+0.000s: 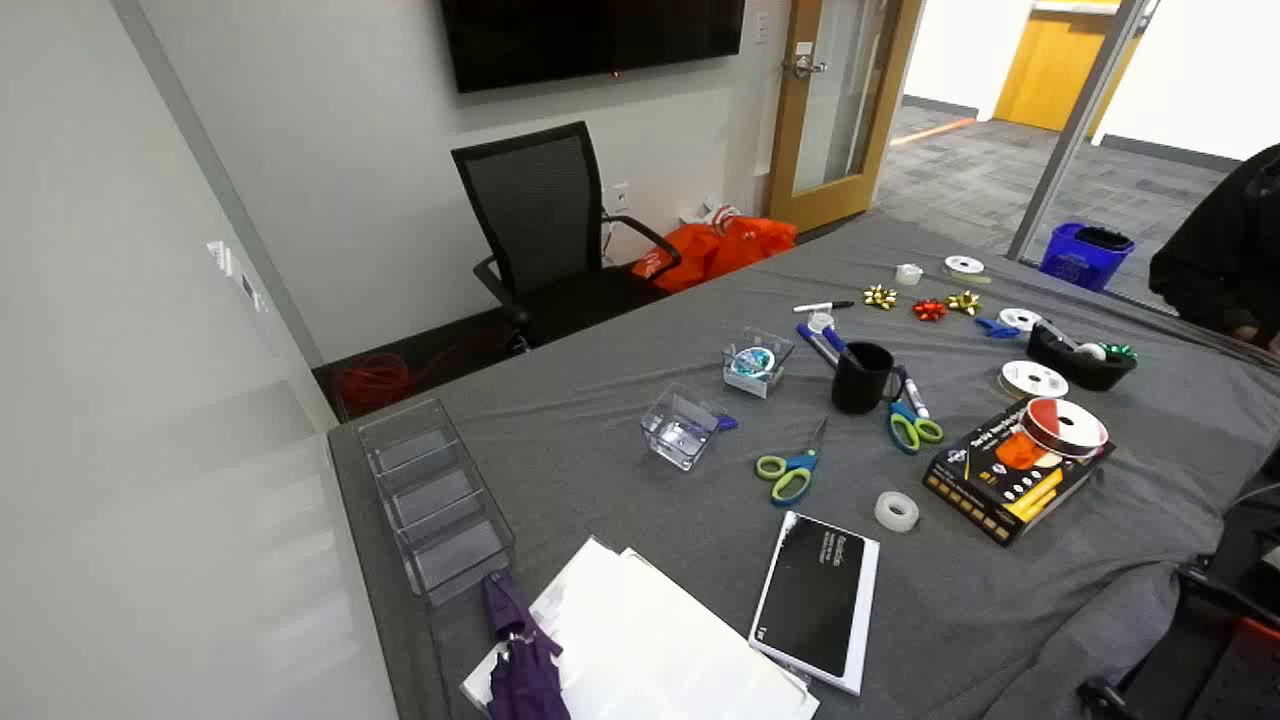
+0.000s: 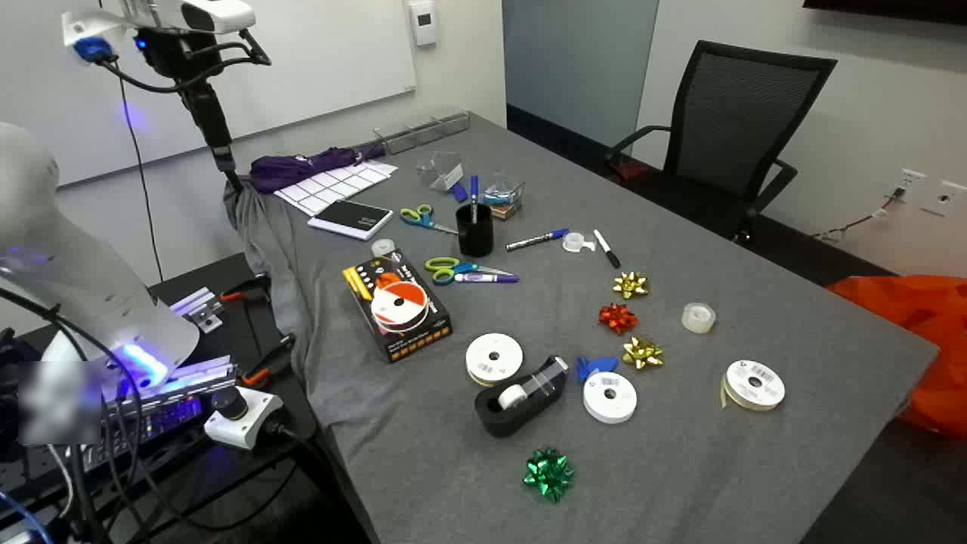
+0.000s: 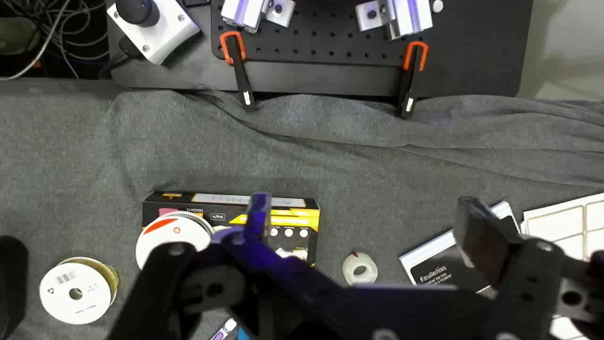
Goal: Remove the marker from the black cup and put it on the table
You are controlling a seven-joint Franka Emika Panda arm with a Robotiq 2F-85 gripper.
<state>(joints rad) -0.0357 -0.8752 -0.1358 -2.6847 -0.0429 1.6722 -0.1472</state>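
The black cup (image 1: 862, 380) stands upright on the table (image 1: 570, 440) in both exterior views (image 2: 475, 236). A marker (image 2: 474, 187) with a blue end stands in the cup, its upper part above the rim; it also shows in an exterior view (image 1: 838, 344), leaning to the rim. Its lower part is hidden in the cup. My gripper (image 2: 236, 183) hangs beyond the purple cloth near the table's edge, well away from the cup. In the wrist view the gripper (image 3: 368, 208) has its fingers wide apart with nothing between them. The cup is out of the wrist view.
Scissors (image 2: 427, 219), loose markers (image 2: 536, 239) and a second pair of scissors (image 2: 461, 269) lie round the cup. Clear containers (image 1: 682, 428) stand close by. A black box (image 2: 412, 344) bears a ribbon roll (image 2: 399, 306). A tape dispenser (image 2: 521, 397) and bows (image 2: 618, 318) lie farther off.
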